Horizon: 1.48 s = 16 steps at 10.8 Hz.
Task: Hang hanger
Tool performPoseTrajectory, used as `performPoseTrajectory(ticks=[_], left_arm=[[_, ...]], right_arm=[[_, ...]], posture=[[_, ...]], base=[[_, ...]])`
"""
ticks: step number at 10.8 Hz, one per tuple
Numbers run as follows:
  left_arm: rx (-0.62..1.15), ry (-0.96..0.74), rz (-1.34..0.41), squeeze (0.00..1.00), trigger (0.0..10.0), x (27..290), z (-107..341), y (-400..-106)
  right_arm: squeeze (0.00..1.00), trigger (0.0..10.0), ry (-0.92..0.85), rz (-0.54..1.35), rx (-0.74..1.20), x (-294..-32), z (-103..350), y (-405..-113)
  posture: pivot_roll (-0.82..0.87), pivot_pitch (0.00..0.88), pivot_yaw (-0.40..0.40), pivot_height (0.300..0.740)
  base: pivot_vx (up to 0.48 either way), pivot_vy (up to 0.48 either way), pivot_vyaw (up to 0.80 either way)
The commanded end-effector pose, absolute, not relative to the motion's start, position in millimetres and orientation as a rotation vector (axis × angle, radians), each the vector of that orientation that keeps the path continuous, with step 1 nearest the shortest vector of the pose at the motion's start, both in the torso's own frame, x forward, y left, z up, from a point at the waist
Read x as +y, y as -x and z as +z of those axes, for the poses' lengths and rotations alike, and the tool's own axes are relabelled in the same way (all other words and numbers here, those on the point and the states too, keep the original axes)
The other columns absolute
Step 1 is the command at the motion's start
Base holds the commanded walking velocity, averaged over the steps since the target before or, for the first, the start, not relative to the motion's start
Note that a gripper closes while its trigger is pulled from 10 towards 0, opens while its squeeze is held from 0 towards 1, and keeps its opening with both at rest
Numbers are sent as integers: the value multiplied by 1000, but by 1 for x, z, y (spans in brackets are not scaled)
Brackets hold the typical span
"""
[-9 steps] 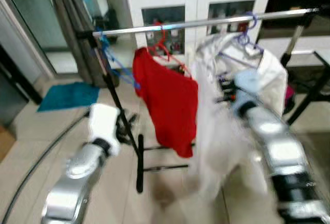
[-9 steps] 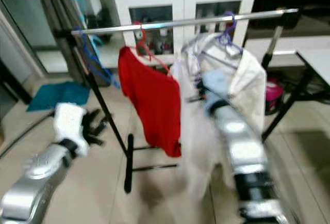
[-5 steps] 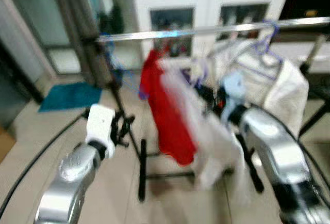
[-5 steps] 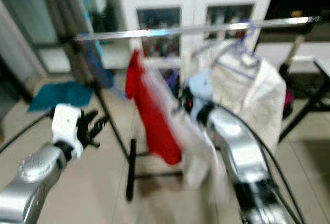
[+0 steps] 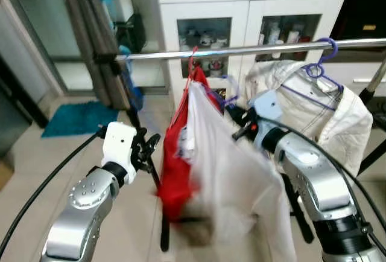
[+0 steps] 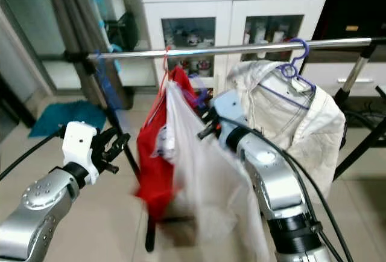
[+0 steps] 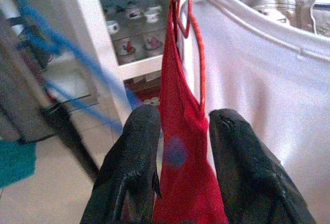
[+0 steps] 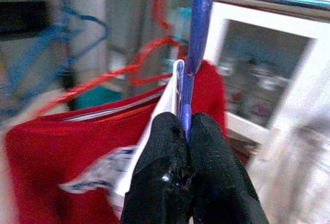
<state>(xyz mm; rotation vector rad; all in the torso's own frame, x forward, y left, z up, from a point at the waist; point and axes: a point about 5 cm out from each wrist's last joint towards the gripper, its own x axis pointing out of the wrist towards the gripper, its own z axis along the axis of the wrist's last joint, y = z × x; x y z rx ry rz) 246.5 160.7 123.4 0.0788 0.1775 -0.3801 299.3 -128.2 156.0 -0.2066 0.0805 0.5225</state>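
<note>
A white shirt (image 5: pixel 235 189) hangs from a blue hanger (image 8: pixel 198 38). My right gripper (image 8: pixel 184 131) is shut on that hanger's neck, just under the metal rail (image 5: pixel 259 49), and the hook is still below the rail. The shirt lies against a red garment (image 5: pixel 175 171) that hangs from a red hanger (image 7: pixel 188 22) on the rail. A cream jacket (image 5: pixel 332 111) on a purple hanger (image 5: pixel 319 69) hangs to the right. My left gripper (image 5: pixel 148 146) is open, low beside the red garment, which shows between its fingers (image 7: pixel 134 167) in the left wrist view.
The rack's black post (image 5: pixel 129 108) stands just behind my left gripper, with blue hangers (image 5: pixel 125 69) at that end of the rail. A white cabinet (image 5: pixel 253 8) stands behind the rack. On the floor lies a teal mat (image 5: pixel 78 117), and a black cable (image 5: pixel 42 183) runs to my left gripper.
The camera has shifted. My right gripper has carried the white shirt to the left and against the red garment. The left gripper has moved a little toward the red garment.
</note>
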Motion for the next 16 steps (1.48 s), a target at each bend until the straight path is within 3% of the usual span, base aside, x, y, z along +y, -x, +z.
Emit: performPoseTrajectory(ticks=[1, 4, 8, 9, 16], left_arm=[[155, -86, -414, 0, 10000, 156, 128, -247], [98, -100, -478, 0, 10000, 152, 137, -242], [108, -139, -538, 0, 10000, 150, 142, -239], [103, -150, -555, 0, 10000, 150, 149, -237], [110, -145, -634, 0, 10000, 143, 159, -230]], right_arm=[[0, 10000, 194, 396, 82, -139, 159, -306], [0, 10000, 82, 196, 80, -144, 158, -315], [0, 10000, 125, 53, 94, -150, 163, -340], [0, 10000, 131, 0, 71, -146, 182, -370], [0, 10000, 126, 21, 78, -125, 205, -411]], posture=[[-11, 0, 92, 740], [2, 0, 90, 740], [18, 9, 96, 740], [50, 39, 92, 740], [83, 100, 101, 740]], base=[[0, 0, 0], [0, 0, 0], [0, 0, 0], [0, 0, 0], [0, 0, 0]])
